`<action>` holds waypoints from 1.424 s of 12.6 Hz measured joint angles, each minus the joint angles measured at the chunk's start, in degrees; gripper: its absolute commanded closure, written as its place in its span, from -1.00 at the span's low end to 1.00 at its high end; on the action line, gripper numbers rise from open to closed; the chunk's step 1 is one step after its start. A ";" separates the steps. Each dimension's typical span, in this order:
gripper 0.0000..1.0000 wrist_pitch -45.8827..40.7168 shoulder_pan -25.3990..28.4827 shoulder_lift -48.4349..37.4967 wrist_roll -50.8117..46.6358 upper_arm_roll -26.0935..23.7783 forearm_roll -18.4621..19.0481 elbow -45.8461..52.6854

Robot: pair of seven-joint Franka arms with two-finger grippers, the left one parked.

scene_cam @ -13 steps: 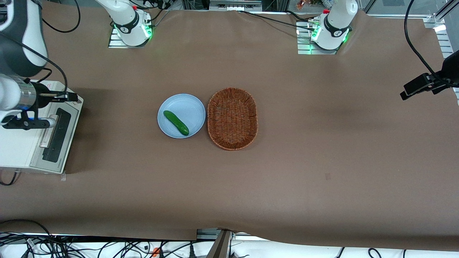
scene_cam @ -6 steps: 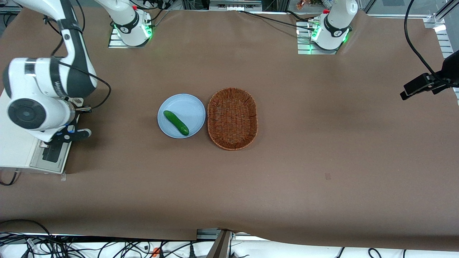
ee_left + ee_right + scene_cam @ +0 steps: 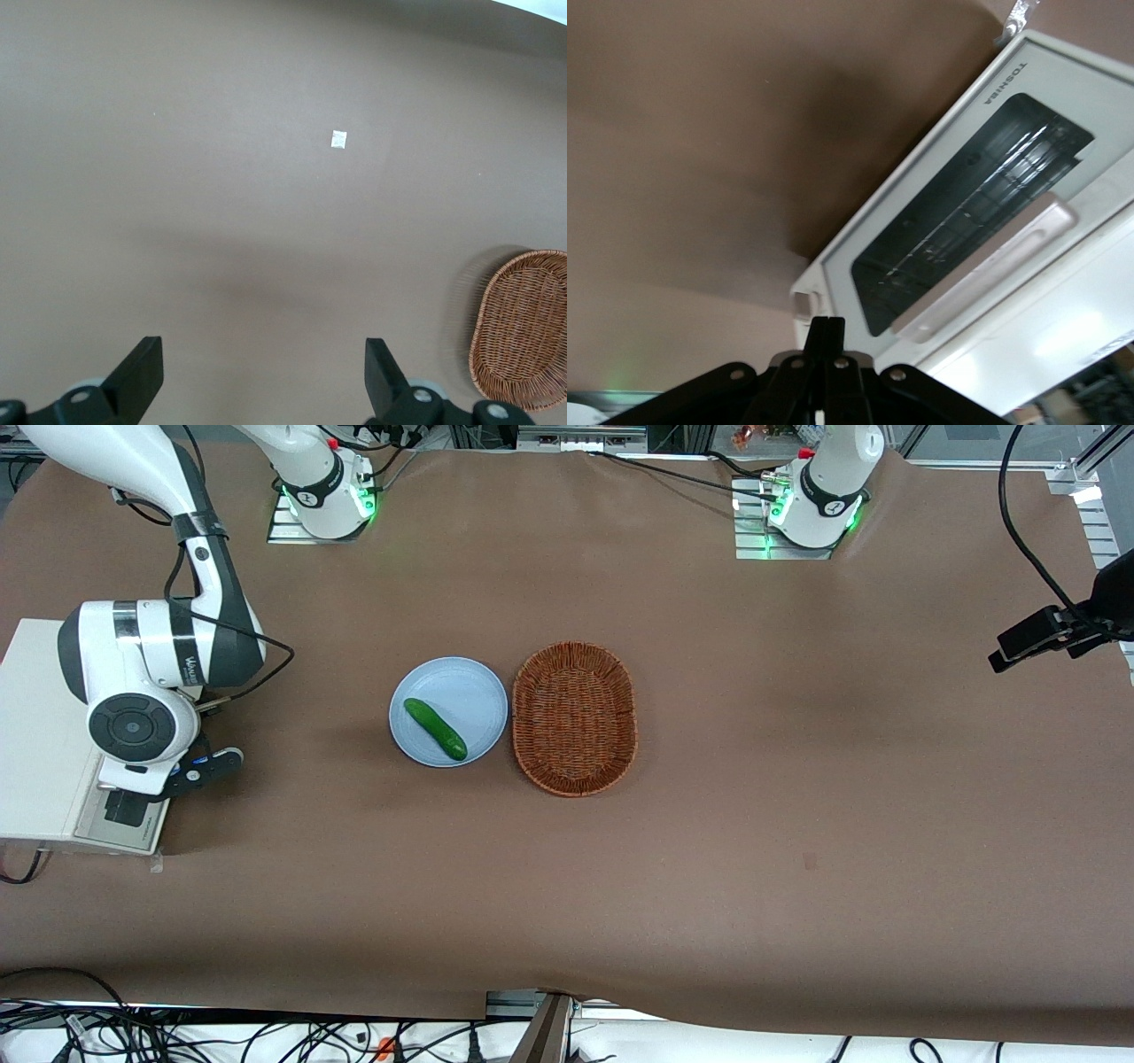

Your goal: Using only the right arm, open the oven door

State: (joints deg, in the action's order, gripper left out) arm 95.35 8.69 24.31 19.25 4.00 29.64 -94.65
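Note:
The cream-white toaster oven (image 3: 35, 735) stands at the working arm's end of the table. Its door (image 3: 133, 824) is mostly hidden under my right arm's wrist (image 3: 133, 726), which hangs over it. In the right wrist view the oven door (image 3: 921, 266) looks closed, with its dark glass window (image 3: 966, 212) and silver bar handle (image 3: 988, 266) in full sight. My gripper (image 3: 827, 332) is shut and empty, held off the door's frame and apart from the handle. In the front view the wrist covers the gripper.
A light blue plate (image 3: 465, 686) with a green cucumber (image 3: 435, 728) lies mid-table. A brown wicker basket (image 3: 574, 717) lies beside it and also shows in the left wrist view (image 3: 523, 328). Brown paper covers the table (image 3: 797, 824).
My right arm has come down lower over the oven. The wrist has turned so its round black cap faces up, over the door.

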 measured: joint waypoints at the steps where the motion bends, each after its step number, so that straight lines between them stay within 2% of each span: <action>1: 1.00 1.24 -0.04 0.03 1.29 0.01 2.36 -0.97; 4: 1.00 4.62 -0.15 0.03 5.47 0.57 8.79 -3.42; 6: 1.00 7.10 -0.24 0.04 9.03 2.37 10.46 -4.26; 9: 1.00 9.53 -0.40 0.03 13.47 5.13 10.68 -4.35; 18: 1.00 12.40 -0.97 0.05 13.89 5.33 10.73 -5.92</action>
State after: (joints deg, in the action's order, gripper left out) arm 107.76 7.72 24.36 33.14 9.32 40.37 -100.56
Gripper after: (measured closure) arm 0.991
